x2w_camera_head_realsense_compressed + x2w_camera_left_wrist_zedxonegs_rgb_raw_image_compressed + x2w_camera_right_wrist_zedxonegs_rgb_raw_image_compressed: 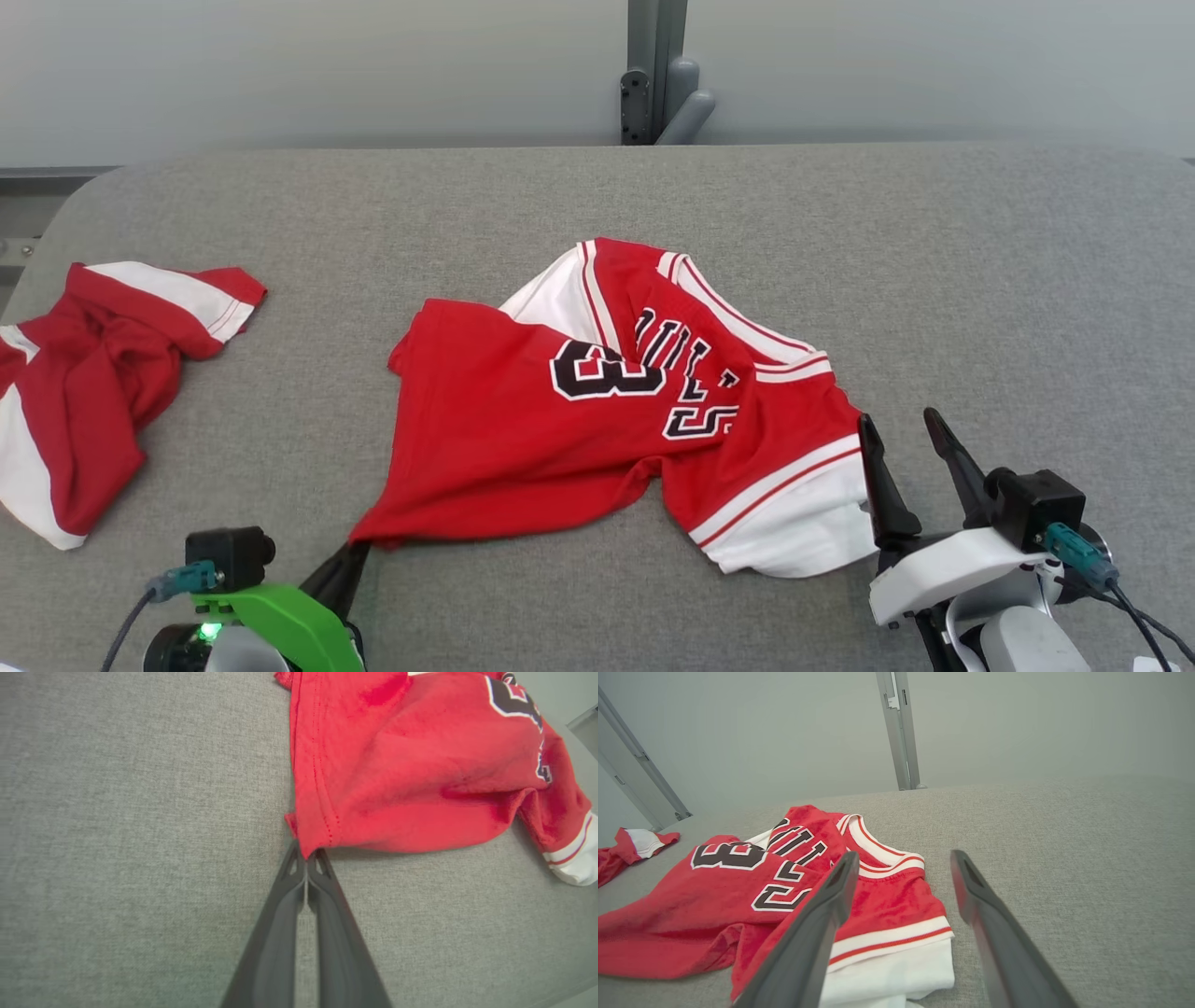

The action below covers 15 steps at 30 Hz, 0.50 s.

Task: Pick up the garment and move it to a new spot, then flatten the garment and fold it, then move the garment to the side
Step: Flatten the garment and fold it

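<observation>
Red sleeveless jersey [560, 411] with white trim and black numerals lies crumpled at centre frame on the grey fabric-covered bench [934, 261]. Its front is twisted, and a white-banded edge is bunched toward the lower right.

Left claw [358, 551], lower left of the head view, is pressed together on the jersey's near hem corner. In the left wrist view the claw [306, 851] pinches the stitched red corner low against the bench. I judge this corner grip is meant for dragging or lifting the cloth to a new spot.

Right claw [899, 420], lower right, is spread wide and holds nothing, just beside the white band. In its wrist view one finger overlaps the band; I cannot tell whether it touches. It is probably waiting to take a second corner.

A second crumpled red-and-white garment [93, 373] lies at far left, well apart.
</observation>
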Motion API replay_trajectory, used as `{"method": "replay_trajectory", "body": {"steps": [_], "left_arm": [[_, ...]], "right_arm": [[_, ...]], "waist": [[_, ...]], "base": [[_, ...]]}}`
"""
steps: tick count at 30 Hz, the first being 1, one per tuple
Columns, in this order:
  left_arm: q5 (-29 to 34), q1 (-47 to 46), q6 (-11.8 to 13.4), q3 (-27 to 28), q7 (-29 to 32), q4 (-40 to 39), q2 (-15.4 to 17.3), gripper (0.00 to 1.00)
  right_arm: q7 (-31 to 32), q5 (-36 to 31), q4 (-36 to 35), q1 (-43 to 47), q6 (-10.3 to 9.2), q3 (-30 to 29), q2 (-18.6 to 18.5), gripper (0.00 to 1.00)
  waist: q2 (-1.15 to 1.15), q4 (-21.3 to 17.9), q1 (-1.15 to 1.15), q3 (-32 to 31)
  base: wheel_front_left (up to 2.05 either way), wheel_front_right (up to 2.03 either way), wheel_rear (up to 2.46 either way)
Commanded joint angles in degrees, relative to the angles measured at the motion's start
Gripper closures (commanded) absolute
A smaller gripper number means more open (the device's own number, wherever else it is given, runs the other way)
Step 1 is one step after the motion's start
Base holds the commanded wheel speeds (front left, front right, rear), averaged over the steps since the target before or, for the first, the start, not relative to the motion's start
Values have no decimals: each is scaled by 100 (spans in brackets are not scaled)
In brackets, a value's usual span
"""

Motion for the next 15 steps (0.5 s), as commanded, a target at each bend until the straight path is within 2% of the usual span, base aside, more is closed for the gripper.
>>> {"method": "replay_trajectory", "body": {"steps": [1,2,3,5,7,8,15], "left_arm": [[-33,-177,-14,44,-68,5,28,71],[-36,-260,-14,62,-113,40,41,24],[-49,-336,-14,98,-188,107,27,0],[9,-512,12,121,-335,256,-37,0],[168,-850,186,160,-552,562,-131,0],[168,-850,186,160,-552,562,-131,0],[503,-1263,728,376,-1485,1245,-398,0]], "right_arm": [[-2,-42,-14,-65,-2,17,-17,0],[-2,-46,-19,-93,-2,31,-16,0],[-2,-49,-19,-114,-2,35,-16,0],[-2,-49,-10,-137,-2,40,-16,0],[-2,-55,16,-163,-2,30,-15,0],[-2,-55,16,-163,-2,30,-15,0],[-2,-90,10,-179,-2,-6,-13,0]], "waist": [[41,-120,0,124],[41,-155,0,162],[41,-186,0,195],[41,-248,0,248],[41,-332,0,305],[41,-332,0,305],[41,-464,0,277]], "base": [[0,0,0],[0,0,0],[0,0,0],[0,0,0],[0,0,0],[0,0,0],[0,0,0]]}}
